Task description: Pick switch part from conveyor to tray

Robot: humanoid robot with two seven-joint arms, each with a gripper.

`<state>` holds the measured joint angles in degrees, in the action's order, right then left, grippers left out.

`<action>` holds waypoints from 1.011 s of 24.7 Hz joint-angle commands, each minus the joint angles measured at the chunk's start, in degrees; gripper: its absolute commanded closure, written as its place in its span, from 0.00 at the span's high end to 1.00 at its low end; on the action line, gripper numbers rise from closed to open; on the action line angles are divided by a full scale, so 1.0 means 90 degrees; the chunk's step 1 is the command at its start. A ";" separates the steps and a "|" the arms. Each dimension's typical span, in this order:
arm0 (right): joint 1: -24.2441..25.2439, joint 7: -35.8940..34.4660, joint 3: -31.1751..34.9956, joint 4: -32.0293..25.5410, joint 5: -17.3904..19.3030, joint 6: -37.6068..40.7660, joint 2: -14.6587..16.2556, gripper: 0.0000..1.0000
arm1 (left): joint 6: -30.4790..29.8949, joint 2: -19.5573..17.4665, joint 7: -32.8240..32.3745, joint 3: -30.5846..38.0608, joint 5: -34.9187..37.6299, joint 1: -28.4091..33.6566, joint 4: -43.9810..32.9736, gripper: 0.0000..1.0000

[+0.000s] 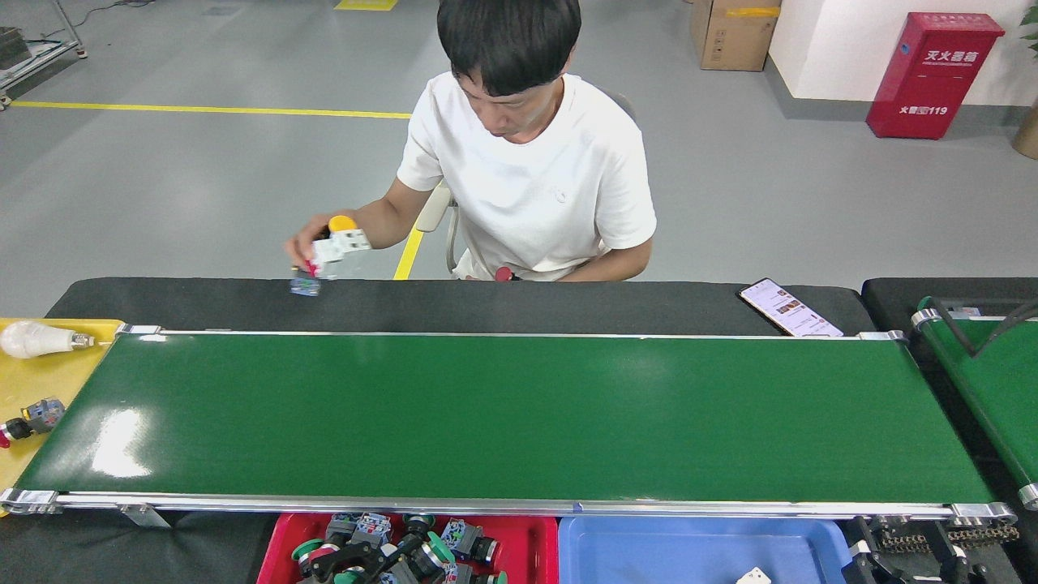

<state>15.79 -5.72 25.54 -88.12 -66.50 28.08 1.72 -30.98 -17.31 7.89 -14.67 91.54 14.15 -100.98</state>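
Switch parts [422, 550], a jumbled pile with green, blue and black bits, sit inside the red tray [274, 556] at the bottom edge of the view, just below the near rail of the conveyor [519, 414]. The belt runs wide, glossy green, with a glare patch near its left end. A dark linkage shape among the parts in the tray looks like the left gripper [345, 560], cut off by the frame edge; can't tell if its jaws are apart or together, or whether it holds anything. The right gripper [908, 568] is only dark bits at the bottom right, beside a chain drive, jaw state unreadable too. The blue tray [665, 543] touches the red one on its right, with a white part [752, 576] peeking in at the bottom edge. A yellow tray [36, 381] sits off the belt's left end, holding a light bulb [32, 339] and one small switch piece [28, 418]. Beyond the belt is a black tabletop [486, 304] with a phone [788, 307] lying near its right end. A seated person [551, 178] in a white T-shirt is behind it, one hand [302, 243] over the table's far edge holding a cluster of parts [339, 242]: yellow cap, white block, small blue piece. A second green belt [989, 381] is partly in view on the right. A red cabinet [932, 73] and a cardboard box [730, 32] stand on the grey floor behind.
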 commanded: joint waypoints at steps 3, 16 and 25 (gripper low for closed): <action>-0.0007 0.0020 0.0033 -0.0052 0.0035 0.0005 0.0023 1.00 | -0.0015 0.0058 0.0051 -0.0089 0.0112 0.0000 -0.0079 0.48; -0.0134 0.0040 0.0023 -0.0169 0.0055 -0.0064 0.0004 1.00 | -0.0005 0.1171 -0.0290 0.1776 -0.0522 0.0146 -0.0079 1.00; -0.0632 0.1368 -0.0016 -0.1078 -0.0014 -0.0444 -0.0475 1.00 | 0.0229 0.1405 -0.0720 0.3856 -0.1264 0.0117 0.0351 1.00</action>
<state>11.40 2.59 25.36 -96.12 -66.56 25.65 -2.20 -29.89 -4.61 1.51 18.78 80.45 15.72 -98.00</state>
